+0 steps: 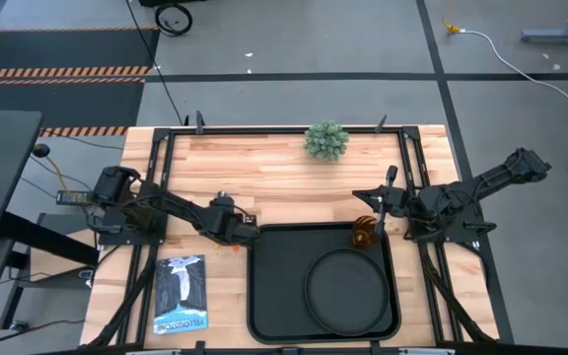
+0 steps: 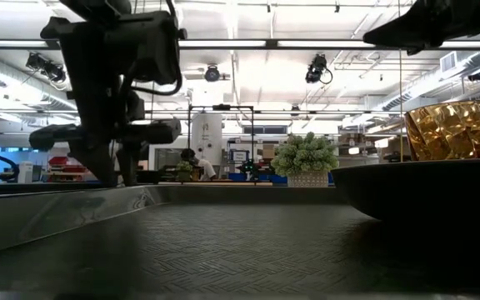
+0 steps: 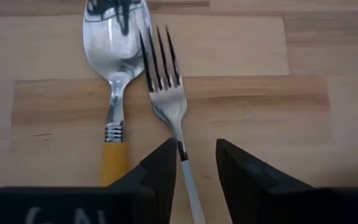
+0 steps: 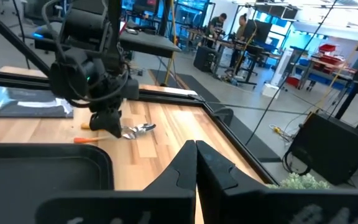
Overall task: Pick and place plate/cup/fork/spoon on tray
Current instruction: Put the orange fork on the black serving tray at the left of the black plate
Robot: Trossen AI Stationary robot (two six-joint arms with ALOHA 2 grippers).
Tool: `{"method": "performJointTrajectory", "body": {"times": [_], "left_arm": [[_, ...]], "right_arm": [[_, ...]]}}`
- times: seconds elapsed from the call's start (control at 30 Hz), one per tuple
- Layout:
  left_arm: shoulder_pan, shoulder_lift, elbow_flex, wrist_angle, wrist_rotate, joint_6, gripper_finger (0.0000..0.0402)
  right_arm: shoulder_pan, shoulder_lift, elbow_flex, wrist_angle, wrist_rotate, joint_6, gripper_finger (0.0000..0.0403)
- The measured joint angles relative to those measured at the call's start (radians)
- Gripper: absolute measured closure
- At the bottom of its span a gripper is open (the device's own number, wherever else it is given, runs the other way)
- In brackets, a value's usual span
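Observation:
The fork (image 3: 165, 87) and the spoon (image 3: 114, 56) lie side by side on the wooden table, just off the far left corner of the black tray (image 1: 264, 286). My left gripper (image 3: 194, 177) is open and low over them, one finger on either side of the fork's handle (image 3: 190, 183). It also shows in the high view (image 1: 237, 231). The round black plate (image 1: 345, 284) lies in the tray's right half. The amber cup (image 1: 366, 233) stands upright at the tray's far right corner. My right gripper (image 1: 381, 202) is shut and empty just beyond the cup.
A small potted plant (image 1: 325, 140) stands at the table's far edge. A blue booklet (image 1: 180, 293) lies at the near left, beside the tray. Black frame rails (image 1: 161, 168) run along the table's sides. Bare wood lies between the plant and the tray.

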Motion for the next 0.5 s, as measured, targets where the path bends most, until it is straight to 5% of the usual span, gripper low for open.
{"method": "performJointTrajectory", "body": {"times": [0.5], "left_arm": [[-0.006, 0.064, 0.059, -0.062, -0.008, -0.014, 0.0281]], "right_arm": [[-0.002, 0.001, 0.000, -0.001, -0.008, 0.005, 0.0398]]}}
